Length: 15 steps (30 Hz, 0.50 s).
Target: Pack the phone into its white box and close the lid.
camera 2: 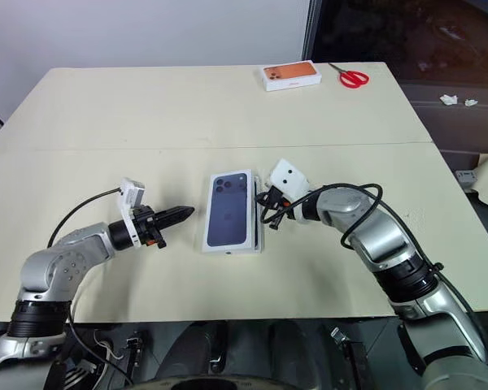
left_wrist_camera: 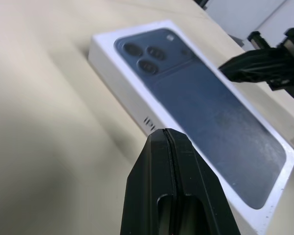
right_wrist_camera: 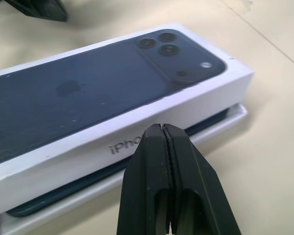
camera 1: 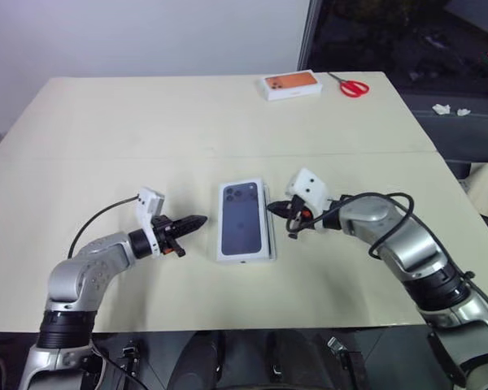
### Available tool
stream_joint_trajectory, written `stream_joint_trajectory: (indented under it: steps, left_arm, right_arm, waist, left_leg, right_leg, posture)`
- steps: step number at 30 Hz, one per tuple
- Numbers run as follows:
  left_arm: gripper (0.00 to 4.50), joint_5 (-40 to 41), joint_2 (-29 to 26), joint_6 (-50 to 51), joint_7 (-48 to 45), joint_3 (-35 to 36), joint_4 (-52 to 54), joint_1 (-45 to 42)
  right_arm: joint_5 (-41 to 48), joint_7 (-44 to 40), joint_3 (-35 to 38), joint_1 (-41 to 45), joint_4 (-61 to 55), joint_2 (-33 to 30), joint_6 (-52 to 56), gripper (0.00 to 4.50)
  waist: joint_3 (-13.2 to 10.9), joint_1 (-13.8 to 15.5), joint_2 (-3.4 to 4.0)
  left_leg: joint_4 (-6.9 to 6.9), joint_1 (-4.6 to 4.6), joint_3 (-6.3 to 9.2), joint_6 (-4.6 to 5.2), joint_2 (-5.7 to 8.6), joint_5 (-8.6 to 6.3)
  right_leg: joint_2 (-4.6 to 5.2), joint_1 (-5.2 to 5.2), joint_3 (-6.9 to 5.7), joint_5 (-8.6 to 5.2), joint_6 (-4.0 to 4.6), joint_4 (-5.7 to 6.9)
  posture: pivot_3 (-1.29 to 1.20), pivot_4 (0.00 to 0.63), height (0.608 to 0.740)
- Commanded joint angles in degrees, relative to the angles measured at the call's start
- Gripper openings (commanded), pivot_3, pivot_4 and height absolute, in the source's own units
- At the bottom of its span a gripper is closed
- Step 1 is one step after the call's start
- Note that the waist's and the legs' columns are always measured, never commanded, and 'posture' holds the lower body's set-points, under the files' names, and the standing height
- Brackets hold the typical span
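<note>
Both jaws pressed together, left gripper and right gripper flanking the wide pale tabletop, where the printed white cardboard lid sits askew over the shallow white box base, dark navy phone edge visible inside; seating remains.

My left gripper sits on the near left, its two black fingers pressed together, pointing right and nearly level. My left forearm runs back toward the near left with the elbow bent. My right gripper sits on the near right, fingers also pressed together, pointing left and tilted slightly down, the right arm bent behind it.
</note>
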<state>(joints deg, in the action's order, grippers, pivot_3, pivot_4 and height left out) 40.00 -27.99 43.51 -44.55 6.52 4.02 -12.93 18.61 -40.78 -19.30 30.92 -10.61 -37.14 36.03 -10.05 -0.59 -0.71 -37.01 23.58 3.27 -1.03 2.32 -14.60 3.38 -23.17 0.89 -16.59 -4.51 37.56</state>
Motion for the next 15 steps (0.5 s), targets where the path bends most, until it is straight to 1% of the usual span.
stream_joint_trajectory:
  steps: [1,4,7,15]
  left_arm:
    - [0.0,0.08,1.73,-0.45,0.07,-0.21,-0.97,0.97]
    - [0.0,-0.05,3.02,0.18,0.58,-1.2,-0.51,0.9]
    - [0.0,-2.12,3.7,-1.16,0.23,-3.5,-1.26,0.41]
    - [0.0,-1.37,5.38,0.0,0.4,-2.89,-0.81,-1.58]
  right_arm:
    - [-2.2,-0.72,0.31,0.33,-1.53,0.73,-1.06,0.04]
    - [-3.31,-1.11,0.26,-0.04,-1.73,1.33,-0.97,0.04]
    - [-4.49,-1.67,-0.01,-0.59,-2.23,1.61,-0.93,0.04]
    - [-6.54,-3.21,0.65,-1.17,-2.35,1.87,-0.88,0.04]
  waist:
    - [0.0,-0.03,0.0]
    - [0.0,-0.02,0.0]
    - [0.01,0.0,0.01]
    - [0.01,0.02,0.01]
  left_leg:
    - [0.0,0.0,0.0,0.0,0.0,0.0]
    - [0.01,0.0,0.0,0.0,0.0,0.0]
    - [0.01,0.0,0.02,-0.01,0.0,0.0]
    - [-0.01,-0.01,0.01,-0.01,0.03,0.0]
  right_leg:
    - [0.0,0.0,0.0,0.0,0.0,0.0]
    - [0.0,-0.01,0.0,0.0,0.0,0.0]
    - [0.0,0.0,-0.01,0.0,0.0,0.0]
    - [0.03,0.03,-0.01,0.0,0.01,0.0]
  posture:
    - [0.0,0.15,0.74]
    - [0.0,0.15,0.74]
    - [0.0,0.15,0.74]
    - [0.0,0.15,0.74]
